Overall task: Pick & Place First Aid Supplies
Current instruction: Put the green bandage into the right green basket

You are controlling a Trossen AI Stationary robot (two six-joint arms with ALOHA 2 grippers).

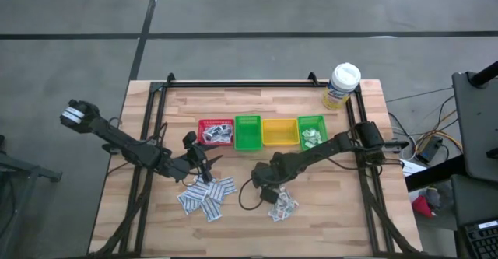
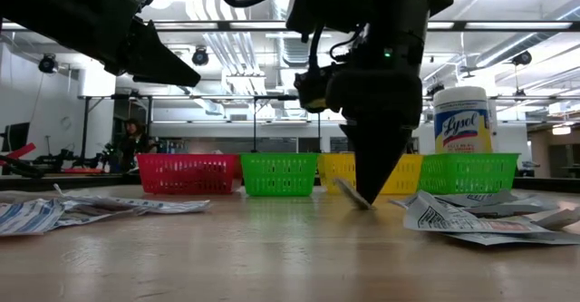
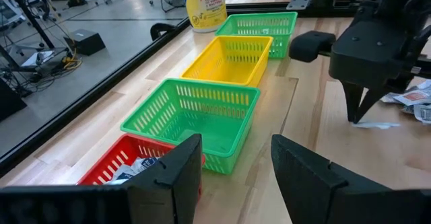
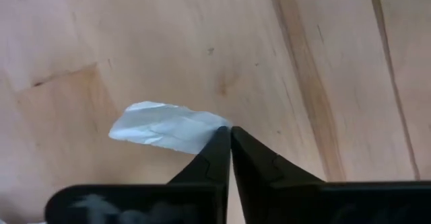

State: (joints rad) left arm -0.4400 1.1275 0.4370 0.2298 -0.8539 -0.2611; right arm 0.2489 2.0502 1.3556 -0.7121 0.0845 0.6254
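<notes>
My right gripper (image 1: 265,183) points down at the table's middle, shut on one small white packet (image 4: 165,128), which also shows in the low view (image 2: 350,193). More first aid supplies lie in two loose piles on the wood, one pile (image 1: 207,197) near my left gripper and another pile (image 1: 284,205) beside my right gripper. My left gripper (image 3: 236,162) hovers open and empty near the red bin (image 1: 215,132), which holds a few packets. My right gripper pinches the packet by one short end (image 4: 217,128) between its two fingertips. The fingers come from above, pointing steeply down. The rest of the packet sticks out sideways from the tips, slightly tilted, low over the table; whether it is clear of the wood, I cannot tell.
A row of bins stands across the table's middle: red, green (image 1: 247,133), yellow (image 1: 279,131) and a second green bin (image 1: 311,131) with some packets inside. A white-capped bottle (image 1: 342,85) stands at the far right corner. A black frame edges the table.
</notes>
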